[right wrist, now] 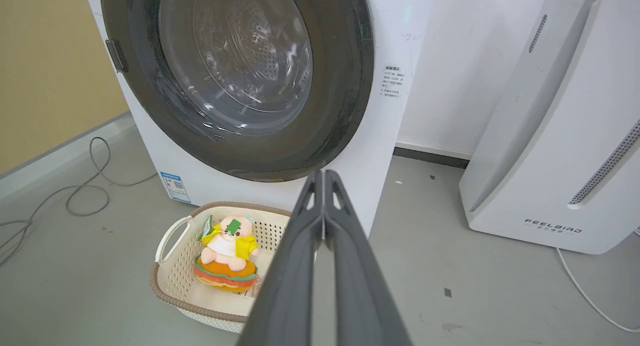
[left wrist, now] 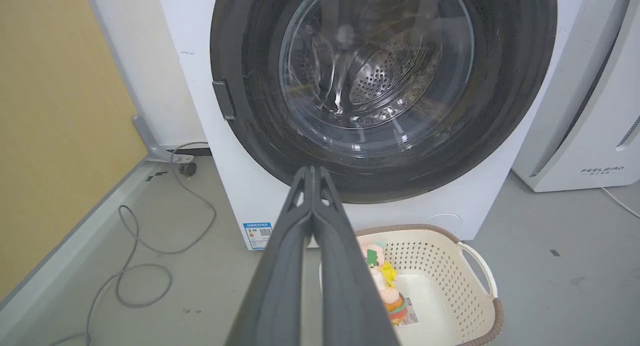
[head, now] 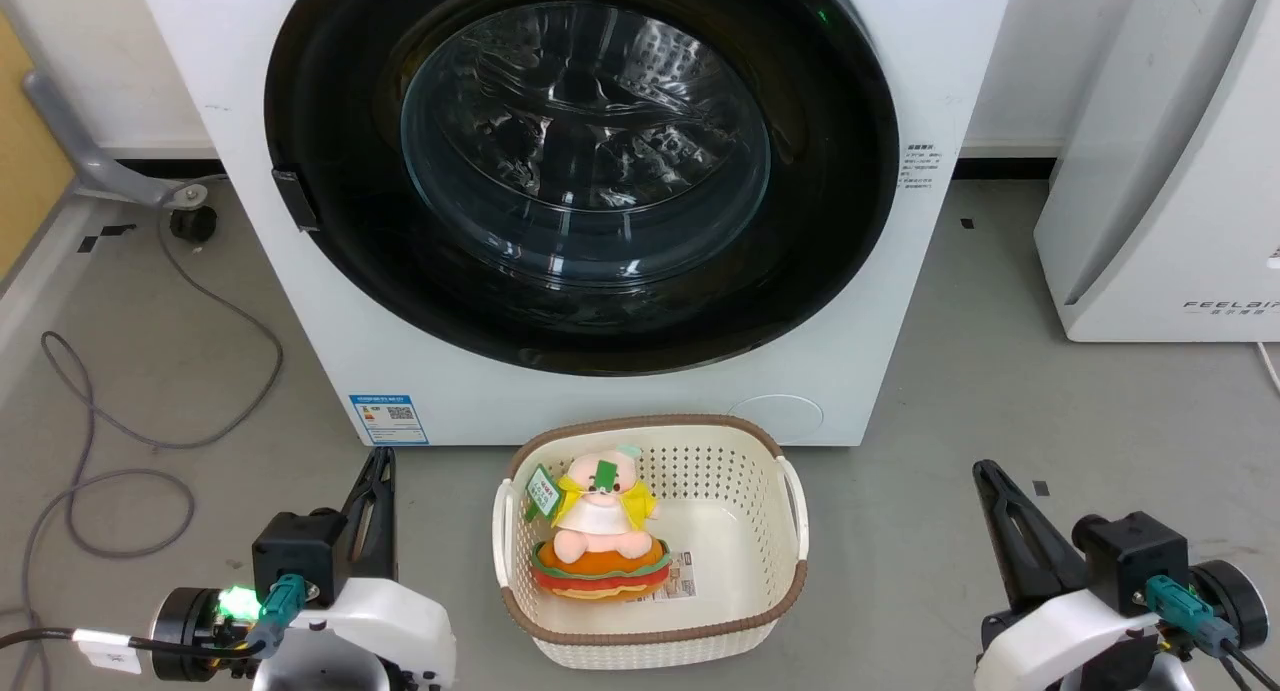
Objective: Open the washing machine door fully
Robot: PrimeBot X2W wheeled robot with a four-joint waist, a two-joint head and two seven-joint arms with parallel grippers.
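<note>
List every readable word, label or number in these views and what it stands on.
"FEELBIRD": low on the white appliance.
Blue label sticker on the washing machine: too small to read.
Grey print right of the washing machine door: too small.
Green tag on the plush toy: blurred.
Paper label in the basket: unreadable.

The left gripper sat at the lower left, its two dark fingers pressed together, pointing forward and holding nothing. The right gripper matched it at the lower right, fingers likewise closed and empty. The white left forearm and right forearm lay low, well apart.
</note>
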